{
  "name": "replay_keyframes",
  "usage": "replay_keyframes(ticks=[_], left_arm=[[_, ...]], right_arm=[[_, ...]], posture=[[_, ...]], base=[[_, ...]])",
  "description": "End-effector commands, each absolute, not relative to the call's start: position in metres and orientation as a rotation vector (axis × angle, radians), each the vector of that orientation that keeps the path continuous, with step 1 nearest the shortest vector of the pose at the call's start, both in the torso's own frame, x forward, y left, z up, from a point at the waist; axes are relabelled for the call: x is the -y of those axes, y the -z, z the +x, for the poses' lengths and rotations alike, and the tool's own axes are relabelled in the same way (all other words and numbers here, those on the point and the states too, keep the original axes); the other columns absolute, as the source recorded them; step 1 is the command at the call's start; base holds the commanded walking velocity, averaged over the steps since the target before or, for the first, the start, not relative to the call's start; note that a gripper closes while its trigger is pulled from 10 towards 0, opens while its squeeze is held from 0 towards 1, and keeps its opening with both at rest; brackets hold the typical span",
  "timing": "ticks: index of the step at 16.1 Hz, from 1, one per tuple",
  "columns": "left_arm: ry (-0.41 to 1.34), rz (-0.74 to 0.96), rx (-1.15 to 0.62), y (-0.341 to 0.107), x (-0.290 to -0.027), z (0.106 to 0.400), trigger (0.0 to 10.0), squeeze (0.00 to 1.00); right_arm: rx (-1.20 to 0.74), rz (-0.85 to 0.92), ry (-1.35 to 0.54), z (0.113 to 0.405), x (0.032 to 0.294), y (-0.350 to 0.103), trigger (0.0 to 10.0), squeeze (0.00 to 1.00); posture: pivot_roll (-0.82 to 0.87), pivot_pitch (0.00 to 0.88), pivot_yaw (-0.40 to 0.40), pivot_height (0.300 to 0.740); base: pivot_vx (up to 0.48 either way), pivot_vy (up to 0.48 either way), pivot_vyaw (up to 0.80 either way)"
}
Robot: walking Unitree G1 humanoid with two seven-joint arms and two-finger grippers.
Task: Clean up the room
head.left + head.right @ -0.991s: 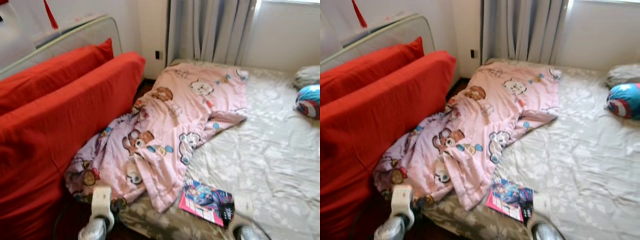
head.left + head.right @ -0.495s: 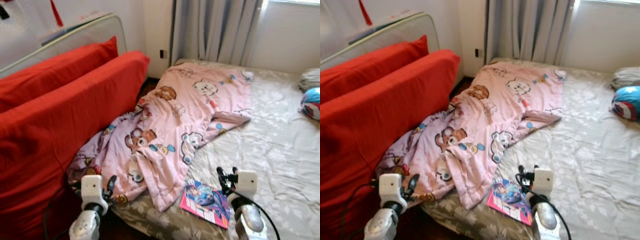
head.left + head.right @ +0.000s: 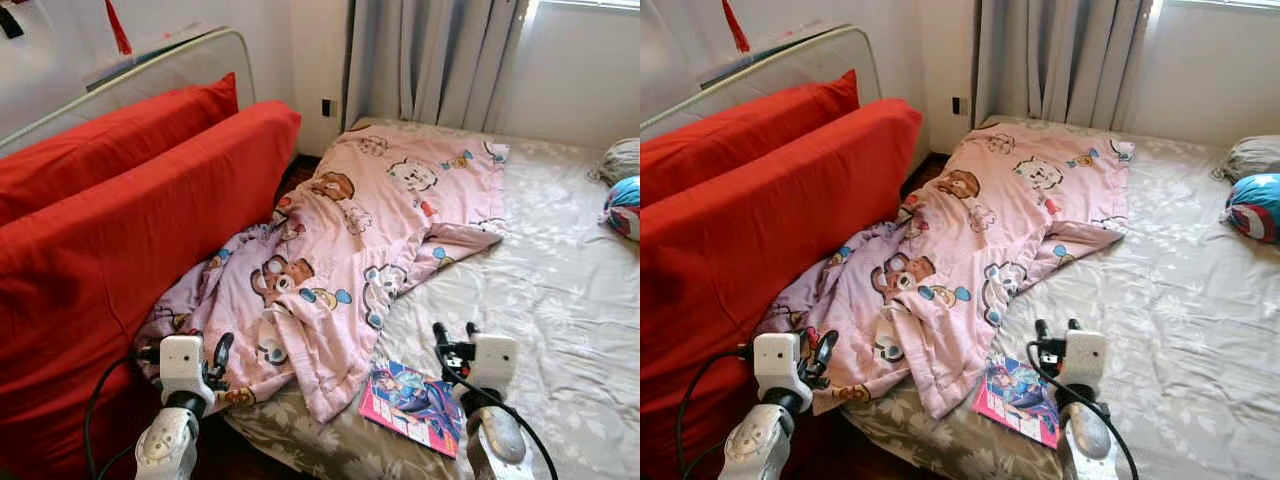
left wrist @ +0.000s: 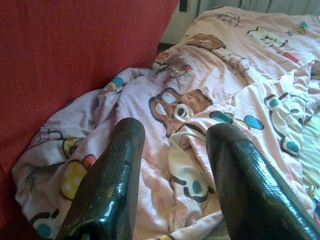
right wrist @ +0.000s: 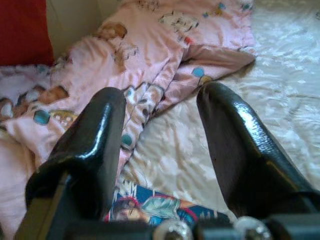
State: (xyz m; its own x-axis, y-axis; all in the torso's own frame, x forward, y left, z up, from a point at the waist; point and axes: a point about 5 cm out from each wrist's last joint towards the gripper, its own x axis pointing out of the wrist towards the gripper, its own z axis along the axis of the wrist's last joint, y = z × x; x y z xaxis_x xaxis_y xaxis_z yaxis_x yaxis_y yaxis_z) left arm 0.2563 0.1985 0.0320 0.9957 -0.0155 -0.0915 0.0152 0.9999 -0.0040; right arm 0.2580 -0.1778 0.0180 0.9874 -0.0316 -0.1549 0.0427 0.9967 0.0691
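Observation:
A crumpled pink cartoon-print blanket (image 3: 350, 240) lies across the left half of the bed (image 3: 560, 300), bunched against the red cushions. A colourful magazine (image 3: 410, 405) lies flat on the sheet near the bed's front edge, beside the blanket's corner. My left gripper (image 3: 210, 352) hovers open at the blanket's lower left edge; the left wrist view has the blanket (image 4: 200, 100) between its fingers (image 4: 117, 170). My right gripper (image 3: 452, 332) stands open just above the magazine's far right side; the magazine (image 5: 165, 207) lies below its fingers (image 5: 95, 135).
Two large red cushions (image 3: 120, 230) lean against a headboard (image 3: 150, 70) on the left. Grey curtains (image 3: 430, 60) hang at the back. A round blue, red and white cushion (image 3: 625, 205) and a grey pillow (image 3: 620, 158) sit at the bed's far right.
Both arms have risen into view from the bottom edge, and the grippers now hold over the blanket's edge and the magazine. The camera shifted slightly.

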Motion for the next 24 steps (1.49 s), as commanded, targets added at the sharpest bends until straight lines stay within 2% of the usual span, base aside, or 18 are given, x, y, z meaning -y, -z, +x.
replay_keyframes(ticks=[1,4,11,14,21,24], left_arm=[[0.017,-0.012,-0.100,-0.033,-0.198,0.257,10.0,0.00],[0.017,-0.017,-0.094,-0.037,-0.196,0.258,10.0,0.00],[0.010,-0.016,-0.096,-0.042,-0.198,0.260,10.0,0.00],[0.012,-0.017,-0.094,-0.043,-0.197,0.261,10.0,0.00],[0.009,-0.025,-0.100,-0.043,-0.195,0.260,10.0,0.00],[0.008,-0.025,-0.102,-0.043,-0.195,0.260,10.0,0.00]], right_arm=[[-0.151,0.067,0.032,0.262,0.175,-0.023,10.0,0.00],[-0.159,0.061,0.032,0.261,0.174,-0.024,10.0,0.00],[-0.182,0.052,0.026,0.258,0.168,-0.023,10.0,0.00],[-0.172,0.045,0.029,0.259,0.172,-0.022,10.0,0.00],[-0.197,0.043,0.029,0.261,0.172,-0.015,10.0,0.00],[-0.204,0.042,0.029,0.262,0.173,-0.013,10.0,0.00]], posture=[[-0.04,0.000,0.017,0.740],[-0.03,0.000,0.011,0.710],[-0.02,0.028,0.019,0.710],[-0.02,0.028,0.015,0.680],[-0.02,0.028,0.010,0.680],[-0.02,0.028,0.009,0.655]], base=[[0.000,0.000,0.00],[0.000,0.000,0.00],[0.000,0.000,0.00],[0.000,0.000,0.00],[0.000,0.000,0.00],[0.000,0.000,0.00]])
